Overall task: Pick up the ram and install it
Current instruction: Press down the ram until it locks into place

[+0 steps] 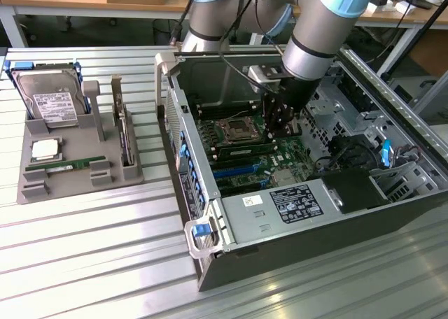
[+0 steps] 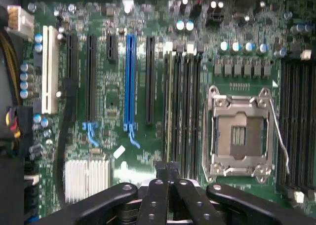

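Note:
A ram (image 1: 66,166), a thin green stick, lies flat in the grey holder (image 1: 35,189) at the exterior view's left, far from the arm. My gripper (image 1: 281,125) hangs inside the open computer case (image 1: 210,263), just above the motherboard (image 1: 280,158) beside the empty CPU socket (image 1: 234,129). In the wrist view the fingertips (image 2: 168,168) are pressed together with nothing between them, over the row of black memory slots (image 2: 182,106) next to the CPU socket (image 2: 239,133). One slot shows a pale greenish edge (image 2: 169,101); whether a stick sits in it I cannot tell.
The holder also carries a silver hard drive (image 1: 49,98), a CPU chip (image 1: 46,150) and an upright dark expansion card (image 1: 124,140). Inside the case are a power supply (image 1: 287,207), drive cages (image 1: 392,172) and loose cables (image 1: 336,151). Case walls surround the board.

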Controlling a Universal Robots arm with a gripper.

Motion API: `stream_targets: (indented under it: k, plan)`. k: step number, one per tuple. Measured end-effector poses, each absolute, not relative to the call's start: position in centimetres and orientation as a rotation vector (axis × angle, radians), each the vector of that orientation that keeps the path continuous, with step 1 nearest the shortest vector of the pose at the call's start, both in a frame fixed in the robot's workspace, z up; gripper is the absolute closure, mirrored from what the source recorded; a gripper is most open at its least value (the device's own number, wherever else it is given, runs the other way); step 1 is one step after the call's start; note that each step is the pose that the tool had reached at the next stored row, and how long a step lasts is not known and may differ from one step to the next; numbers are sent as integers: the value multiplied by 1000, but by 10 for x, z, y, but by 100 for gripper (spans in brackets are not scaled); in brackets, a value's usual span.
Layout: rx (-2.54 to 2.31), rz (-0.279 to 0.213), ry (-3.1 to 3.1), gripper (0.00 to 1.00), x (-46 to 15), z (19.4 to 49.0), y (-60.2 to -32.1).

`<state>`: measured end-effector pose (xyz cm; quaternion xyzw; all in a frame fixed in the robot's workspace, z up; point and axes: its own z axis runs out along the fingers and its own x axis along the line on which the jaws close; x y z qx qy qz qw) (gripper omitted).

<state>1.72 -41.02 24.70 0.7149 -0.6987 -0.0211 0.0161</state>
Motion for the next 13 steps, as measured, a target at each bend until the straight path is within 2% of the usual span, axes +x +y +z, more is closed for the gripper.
stream_targets:
  k: [8,13]
  plan:
    - [2224,-64,-2173,90,-56,246,-410]
    - [2224,-64,-2173,90,-63,236,-410]
